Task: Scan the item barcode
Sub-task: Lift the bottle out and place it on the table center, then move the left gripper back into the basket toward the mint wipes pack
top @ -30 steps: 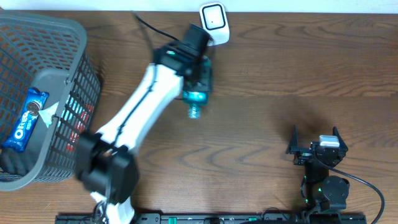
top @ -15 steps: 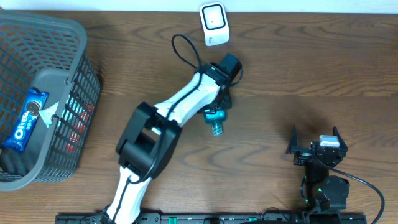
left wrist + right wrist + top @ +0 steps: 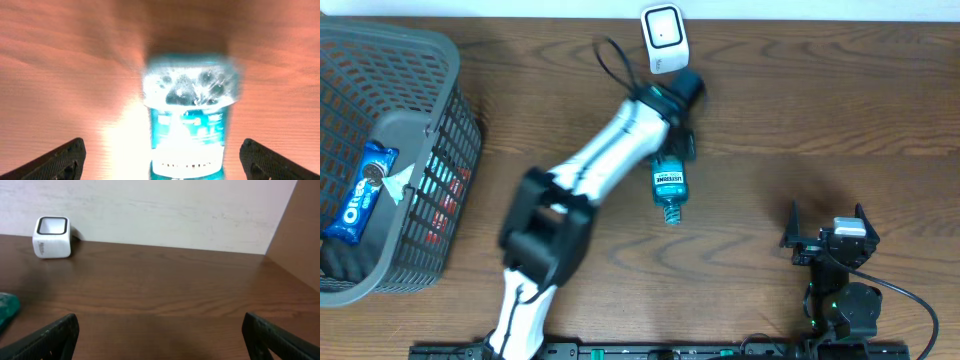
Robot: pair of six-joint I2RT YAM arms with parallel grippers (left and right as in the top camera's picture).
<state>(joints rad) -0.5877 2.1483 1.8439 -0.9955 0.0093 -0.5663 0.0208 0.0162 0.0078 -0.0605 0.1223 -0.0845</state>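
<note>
At six o'clock from the scanner (image 3: pixel 663 38), the bottle (image 3: pixel 669 186) lies ungripped on the bench (image 3: pixel 820 120) between my spread left jaws; scanning probably done.

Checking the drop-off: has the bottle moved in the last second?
Yes. The bottle has shifted right and toward the near table edge, ending farther from the scanner.

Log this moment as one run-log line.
left end effector: open above bottle | bottle: lying on table, ungripped | right end effector: open, empty
</note>
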